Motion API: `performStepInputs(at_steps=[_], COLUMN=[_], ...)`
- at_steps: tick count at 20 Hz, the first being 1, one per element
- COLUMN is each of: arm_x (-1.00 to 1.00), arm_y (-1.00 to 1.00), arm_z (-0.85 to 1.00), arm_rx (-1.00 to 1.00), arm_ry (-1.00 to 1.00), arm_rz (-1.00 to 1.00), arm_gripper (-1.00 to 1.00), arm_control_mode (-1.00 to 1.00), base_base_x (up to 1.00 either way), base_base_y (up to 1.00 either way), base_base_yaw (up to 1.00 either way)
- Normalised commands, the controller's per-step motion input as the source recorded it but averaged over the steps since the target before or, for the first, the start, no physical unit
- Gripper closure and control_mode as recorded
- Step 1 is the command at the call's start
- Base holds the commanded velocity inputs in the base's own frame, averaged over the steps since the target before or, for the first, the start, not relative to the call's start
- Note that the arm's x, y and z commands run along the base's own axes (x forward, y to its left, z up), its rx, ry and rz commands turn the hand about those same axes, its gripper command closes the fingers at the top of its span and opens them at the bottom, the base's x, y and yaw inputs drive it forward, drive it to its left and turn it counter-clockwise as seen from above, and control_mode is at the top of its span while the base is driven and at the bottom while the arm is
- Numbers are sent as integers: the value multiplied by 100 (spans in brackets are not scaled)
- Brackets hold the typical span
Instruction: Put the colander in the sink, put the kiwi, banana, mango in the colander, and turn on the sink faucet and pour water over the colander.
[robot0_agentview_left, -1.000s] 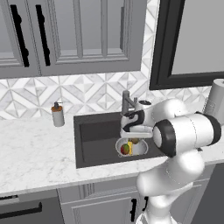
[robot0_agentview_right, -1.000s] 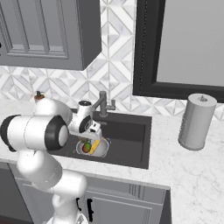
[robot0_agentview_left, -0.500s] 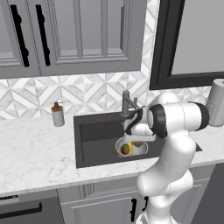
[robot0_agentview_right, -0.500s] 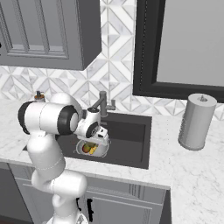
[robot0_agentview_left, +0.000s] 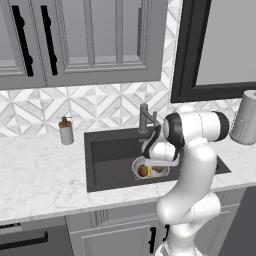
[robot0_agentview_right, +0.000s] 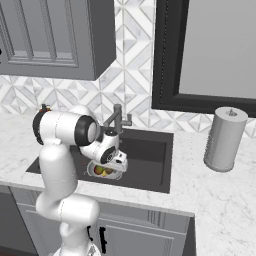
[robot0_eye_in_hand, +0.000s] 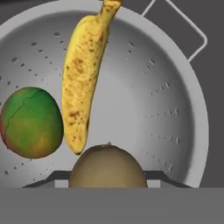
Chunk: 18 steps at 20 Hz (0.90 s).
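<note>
The silver colander sits in the dark sink below the faucet. Inside it lie the spotted yellow banana and the red-green mango. The brown kiwi sits between my fingertips, low over the colander's near wall; my gripper is shut on it. From the base views, my hand hangs just over the colander at its right side, and the colander with fruit shows beneath the gripper. The faucet stands right behind.
A soap dispenser stands on the marble counter left of the sink. A paper towel roll stands on the counter at the right. Wall cabinets hang above, and a dark-framed window lies to the right of the faucet.
My arm's elbow has swung up and back, away from the cameras. The hand has stayed over the colander with the kiwi between its fingers.
</note>
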Motion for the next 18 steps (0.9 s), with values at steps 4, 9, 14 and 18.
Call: performStepInputs(at_steps=[4, 9, 14, 18], arm_x=[29, 46, 28, 1], arm_y=[0, 0, -1, -13], arm_z=[-21, -3, -19, -35], arm_rx=[0, 0, 0, 0], arm_ry=[-1, 0, 0, 0], arm_rz=[0, 0, 0, 0], arm_gripper=[100, 100, 100, 100], arm_control_mode=[-100, -100, -100, -100], base_base_x=[0, 0, 0, 0], base_base_y=[0, 0, 0, 0], base_base_yaw=[0, 0, 0, 0])
